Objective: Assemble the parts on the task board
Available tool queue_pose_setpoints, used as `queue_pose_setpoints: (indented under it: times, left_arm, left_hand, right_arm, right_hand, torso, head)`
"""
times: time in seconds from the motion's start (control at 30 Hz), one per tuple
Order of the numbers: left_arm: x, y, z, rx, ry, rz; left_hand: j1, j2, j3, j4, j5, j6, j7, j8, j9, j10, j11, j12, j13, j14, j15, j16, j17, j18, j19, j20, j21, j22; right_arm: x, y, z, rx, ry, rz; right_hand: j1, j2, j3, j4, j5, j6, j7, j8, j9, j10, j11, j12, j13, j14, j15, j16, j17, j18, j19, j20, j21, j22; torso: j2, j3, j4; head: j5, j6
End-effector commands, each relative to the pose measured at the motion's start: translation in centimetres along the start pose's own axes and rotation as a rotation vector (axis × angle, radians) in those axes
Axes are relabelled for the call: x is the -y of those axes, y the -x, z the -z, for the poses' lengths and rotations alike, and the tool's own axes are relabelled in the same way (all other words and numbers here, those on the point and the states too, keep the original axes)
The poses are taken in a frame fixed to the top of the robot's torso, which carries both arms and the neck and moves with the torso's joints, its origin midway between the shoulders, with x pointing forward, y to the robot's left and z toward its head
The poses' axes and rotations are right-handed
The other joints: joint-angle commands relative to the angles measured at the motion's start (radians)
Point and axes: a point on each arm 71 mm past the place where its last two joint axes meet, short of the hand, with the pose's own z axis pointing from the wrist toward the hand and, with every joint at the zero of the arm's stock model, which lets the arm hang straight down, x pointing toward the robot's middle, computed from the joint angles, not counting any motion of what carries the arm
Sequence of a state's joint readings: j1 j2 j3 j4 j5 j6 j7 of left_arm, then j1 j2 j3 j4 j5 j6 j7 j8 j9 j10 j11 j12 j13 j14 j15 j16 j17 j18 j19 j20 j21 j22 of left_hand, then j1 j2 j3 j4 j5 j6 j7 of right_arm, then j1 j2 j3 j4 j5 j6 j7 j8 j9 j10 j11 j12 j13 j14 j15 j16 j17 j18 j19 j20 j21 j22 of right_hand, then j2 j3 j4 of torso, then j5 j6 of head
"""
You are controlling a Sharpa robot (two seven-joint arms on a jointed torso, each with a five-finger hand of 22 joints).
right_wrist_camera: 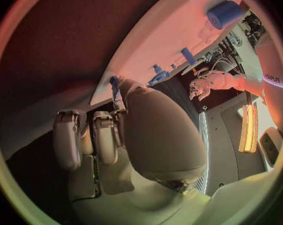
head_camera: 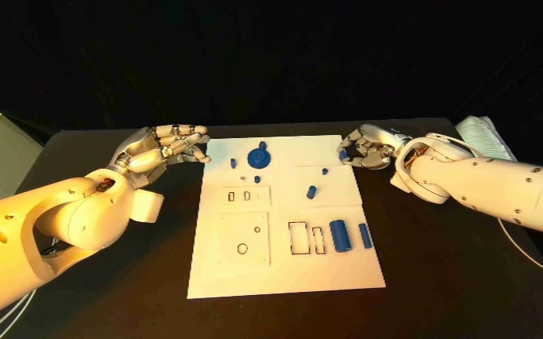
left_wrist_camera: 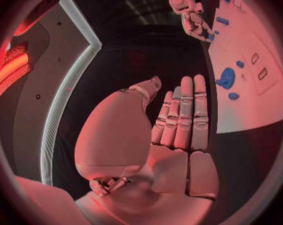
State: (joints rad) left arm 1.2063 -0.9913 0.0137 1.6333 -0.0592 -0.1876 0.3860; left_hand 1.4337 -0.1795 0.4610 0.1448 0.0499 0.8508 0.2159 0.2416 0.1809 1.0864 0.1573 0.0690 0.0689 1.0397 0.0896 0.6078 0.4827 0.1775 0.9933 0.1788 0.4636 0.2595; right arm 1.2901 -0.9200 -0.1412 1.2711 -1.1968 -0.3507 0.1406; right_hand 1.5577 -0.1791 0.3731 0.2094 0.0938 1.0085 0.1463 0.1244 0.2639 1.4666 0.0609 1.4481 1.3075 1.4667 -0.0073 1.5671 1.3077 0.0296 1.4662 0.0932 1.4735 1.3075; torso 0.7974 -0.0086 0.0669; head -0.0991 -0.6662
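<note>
In the head view, the board (head_camera: 283, 221) lay mid-frame on the black bench (head_camera: 453, 276), with blue parts across its upper and right areas: a disc (head_camera: 258, 155) near the top, a short peg (head_camera: 311, 192) at centre, and two cylinders (head_camera: 340, 235) at lower right. The left hand (head_camera: 168, 147) hovered at centre left, just off the board's upper left corner, fingers loosely curled and holding nothing. The right hand (head_camera: 368, 151) sat at the board's upper right corner, fingers curled round a small blue part (head_camera: 343, 154).

In the left wrist view, the left hand (left_wrist_camera: 179, 120) had its fingers straight and side by side, empty; the board (left_wrist_camera: 254, 75) lay at the right of the frame, apart from the fingers.

In the right wrist view, the right hand (right_wrist_camera: 110, 135) pinched a slim blue part (right_wrist_camera: 114, 83) at its fingertips, at the board's (right_wrist_camera: 179, 35) edge.
</note>
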Motion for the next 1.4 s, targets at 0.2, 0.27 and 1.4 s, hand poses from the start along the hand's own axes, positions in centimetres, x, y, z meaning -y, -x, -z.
queue_pose_setpoints:
  times: [0.2,0.27,1.4]
  left_arm:
    - [0.0,-0.2,-0.1,-0.021,-0.004,0.004]
    - [0.0,-0.2,-0.1,-0.021,-0.004,0.004]
    - [-0.5,-0.5,-1.1,-0.006,0.011,-0.002]
  left_hand:
    - [-0.013,0.000,0.004,-0.001,-0.001,-0.007,0.008,-0.006,0.000,-0.007,0.001,-0.004,0.000,-0.007,-0.001,0.001,0.000,-0.001,-0.008,0.001,0.006,0.001]
    - [-0.013,0.000,0.004,-0.001,-0.001,-0.007,0.008,-0.006,0.000,-0.007,0.001,-0.004,0.000,-0.007,-0.001,0.001,0.000,-0.001,-0.008,0.001,0.006,0.001]
    - [-0.018,0.001,0.005,-0.002,-0.001,-0.008,0.010,-0.008,0.000,-0.009,0.002,-0.003,0.001,-0.007,0.000,0.002,0.000,-0.001,-0.011,0.002,0.009,0.003]
  right_arm:
    - [-0.2,-0.1,-0.1,0.019,0.007,0.003]
    - [-0.3,0.0,-0.1,0.039,0.005,0.004]
    - [-14.0,-3.4,0.2,0.101,0.001,-0.082]
  right_hand:
    - [-0.040,0.001,0.027,-0.007,-0.027,0.024,-0.007,0.021,0.005,0.023,-0.005,0.009,0.180,0.104,-0.010,0.004,0.263,-0.005,0.062,-0.006,0.007,0.187]
    - [-0.046,0.002,0.031,-0.008,-0.028,0.029,-0.009,0.025,0.006,0.024,-0.006,0.010,0.181,0.104,-0.011,0.004,0.263,-0.005,0.063,-0.007,0.008,0.189]
    - [-0.142,0.016,0.079,-0.017,0.044,0.049,-0.029,0.086,0.030,0.027,-0.025,0.008,0.180,0.104,-0.026,0.004,0.263,-0.014,0.080,-0.023,0.041,0.217]
  torso:
    - [0.000,0.0003,-0.0007]
    - [0.000,0.0004,-0.0002]
    - [-0.040,-0.0189,-0.0157]
  head:
    - [-0.001,0.000]
    - [0.000,-0.001]
    - [0.021,-0.008]
